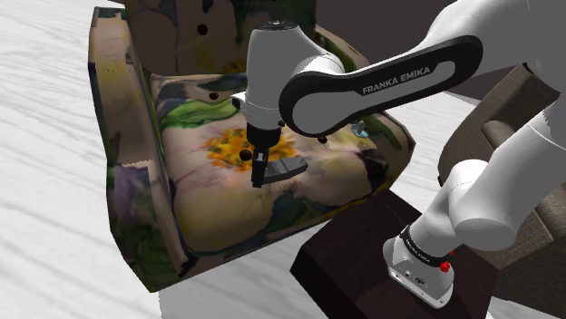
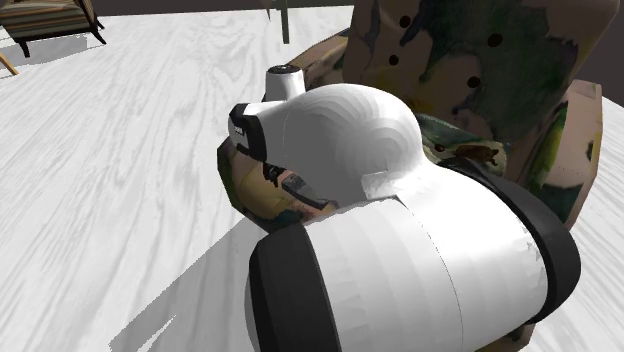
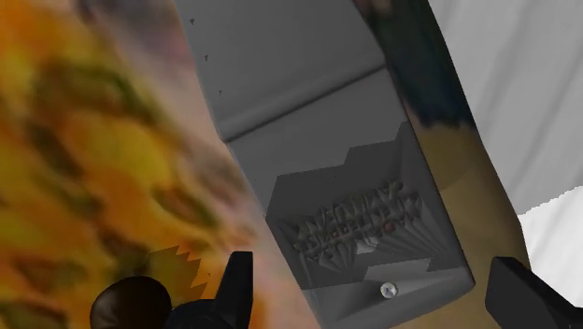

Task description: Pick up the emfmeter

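Note:
The emfmeter is a flat grey handheld box with a raised dial face and a small screw. It lies on the floral seat cushion of an armchair. In the shoulder view the emfmeter sits near the cushion's middle, beside an orange flower print. My black gripper hangs straight down onto its end. In the wrist view the gripper is open, one fingertip on each side of the meter's near end, not clasping it. The second exterior view has the meter peeking out from behind my white arm.
The armchair's padded armrest and backrest wall in the seat. My dark stand is at the seat's front corner. Brown furniture stands behind my arm. White plank floor surrounds the chair; a wooden piece stands far off.

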Motion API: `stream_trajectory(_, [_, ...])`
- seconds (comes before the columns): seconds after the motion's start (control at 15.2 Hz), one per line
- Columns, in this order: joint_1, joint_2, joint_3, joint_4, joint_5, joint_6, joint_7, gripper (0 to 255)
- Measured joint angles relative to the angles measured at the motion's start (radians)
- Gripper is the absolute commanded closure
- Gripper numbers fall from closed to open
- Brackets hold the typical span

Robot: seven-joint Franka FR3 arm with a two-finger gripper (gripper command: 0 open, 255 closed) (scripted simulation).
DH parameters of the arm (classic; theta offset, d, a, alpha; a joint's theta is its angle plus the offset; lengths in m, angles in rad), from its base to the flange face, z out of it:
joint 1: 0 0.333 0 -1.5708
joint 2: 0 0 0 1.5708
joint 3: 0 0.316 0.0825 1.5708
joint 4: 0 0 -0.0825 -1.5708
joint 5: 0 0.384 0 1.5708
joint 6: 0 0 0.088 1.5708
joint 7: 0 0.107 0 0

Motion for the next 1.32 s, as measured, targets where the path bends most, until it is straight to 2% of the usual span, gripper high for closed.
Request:
stream_trajectory(0.07, [0.0,0.002,0.0,-0.002,-0.001,0.004,0.001,255])
stream_trajectory(0.73, [0.001,0.004,0.001,-0.004,-0.001,0.009,0.002,255])
stream_trajectory(1.32, [0.0,-0.036,-0.002,0.064,0.011,-0.097,-0.004,255])
